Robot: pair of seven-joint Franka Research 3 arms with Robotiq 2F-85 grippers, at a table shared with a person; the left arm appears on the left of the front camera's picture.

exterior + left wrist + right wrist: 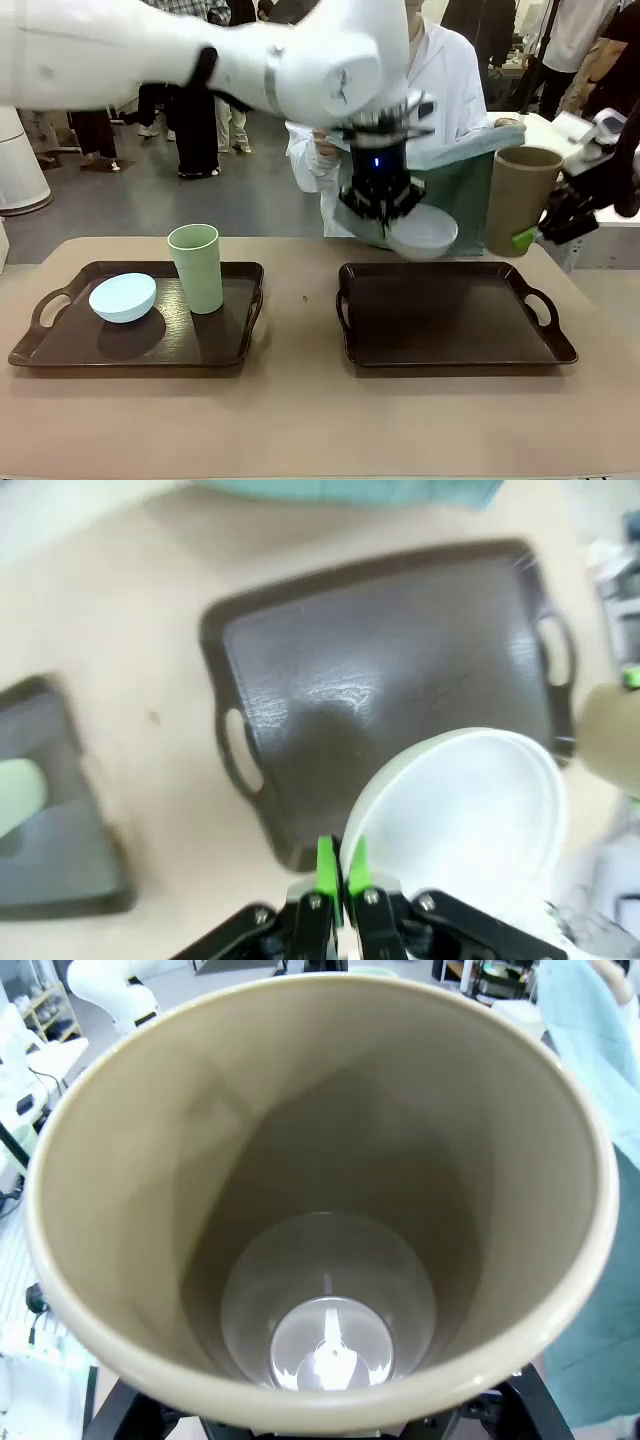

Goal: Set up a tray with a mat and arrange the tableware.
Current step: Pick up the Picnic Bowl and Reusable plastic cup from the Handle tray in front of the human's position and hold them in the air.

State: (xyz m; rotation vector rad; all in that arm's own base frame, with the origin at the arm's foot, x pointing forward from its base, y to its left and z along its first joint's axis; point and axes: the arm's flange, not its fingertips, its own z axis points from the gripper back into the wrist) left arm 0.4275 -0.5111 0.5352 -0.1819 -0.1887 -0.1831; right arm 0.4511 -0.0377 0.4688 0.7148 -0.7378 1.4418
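Left gripper (340, 872): green pads pinched tight on the rim of the greyish-white bowl (470, 815), held clear of the table near the far rim of the right tray (450, 320).
Right gripper (533, 234): clamped on the lower wall of the brown cup (520, 195), aloft at far right.
Hidden: one right finger sits behind the cup. In the right wrist view the cup's interior covers both.
Unclear: a teal sheet (455, 150) at the chest of the person (450, 80), kind uncertain.
Left tray (215, 340): carries the pale blue bowl (123, 297) and the light green cup (196, 267), just beside each other.
Surface: beige table (300, 420).
Room: grey floor, with people standing far behind.
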